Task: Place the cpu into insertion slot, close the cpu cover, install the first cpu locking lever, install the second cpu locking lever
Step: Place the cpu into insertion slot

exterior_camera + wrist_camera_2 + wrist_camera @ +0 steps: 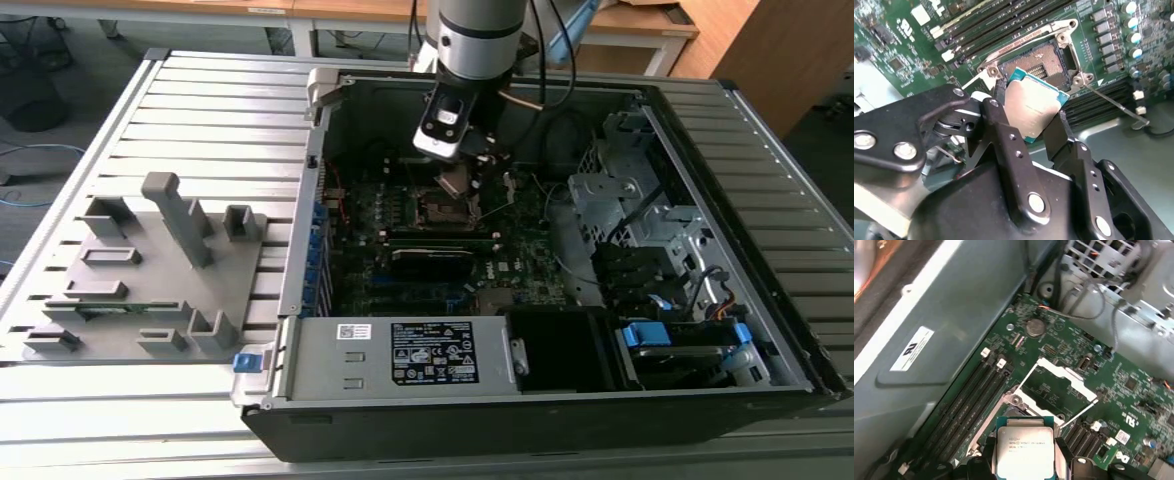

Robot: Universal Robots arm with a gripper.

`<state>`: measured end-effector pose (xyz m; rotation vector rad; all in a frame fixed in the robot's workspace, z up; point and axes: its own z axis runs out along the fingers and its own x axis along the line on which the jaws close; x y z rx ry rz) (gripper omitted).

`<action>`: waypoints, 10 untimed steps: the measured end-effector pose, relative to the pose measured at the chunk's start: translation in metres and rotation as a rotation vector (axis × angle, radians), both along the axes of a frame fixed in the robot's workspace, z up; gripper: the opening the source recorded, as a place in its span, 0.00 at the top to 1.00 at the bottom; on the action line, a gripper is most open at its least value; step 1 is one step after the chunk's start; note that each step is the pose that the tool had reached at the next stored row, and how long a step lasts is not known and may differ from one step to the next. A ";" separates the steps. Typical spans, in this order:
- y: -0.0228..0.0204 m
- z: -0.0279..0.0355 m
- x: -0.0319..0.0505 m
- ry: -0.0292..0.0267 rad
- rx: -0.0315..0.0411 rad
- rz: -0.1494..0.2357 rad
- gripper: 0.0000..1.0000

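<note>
tool (1029, 114): clamped on flat silvery-grey square cpu (1036, 106)
target: dark metal-rimmed square insertion slot (1042, 61), uncovered, close by
advice: cpu is best levelled, corners matched

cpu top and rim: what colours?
The cpu has a silvery-grey metal top and a teal-green rim; clearest in the second wrist view.

The cpu (1034, 105) hid part of the insertion slot (1041, 60) in the second wrist view. The end effector (1029, 119) covered two of the cpu's edges
</note>
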<state>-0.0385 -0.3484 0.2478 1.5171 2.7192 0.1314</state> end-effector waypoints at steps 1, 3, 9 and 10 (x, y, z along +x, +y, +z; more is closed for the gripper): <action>0.0000 -0.0002 0.0000 -0.0001 0.0000 -0.018 0.46; 0.0000 -0.0005 0.0000 0.0000 -0.0001 -0.054 0.46; 0.0000 -0.0018 0.0000 -0.0001 0.0000 -0.163 0.46; 0.0000 -0.0020 0.0000 -0.0001 0.0000 -0.181 0.46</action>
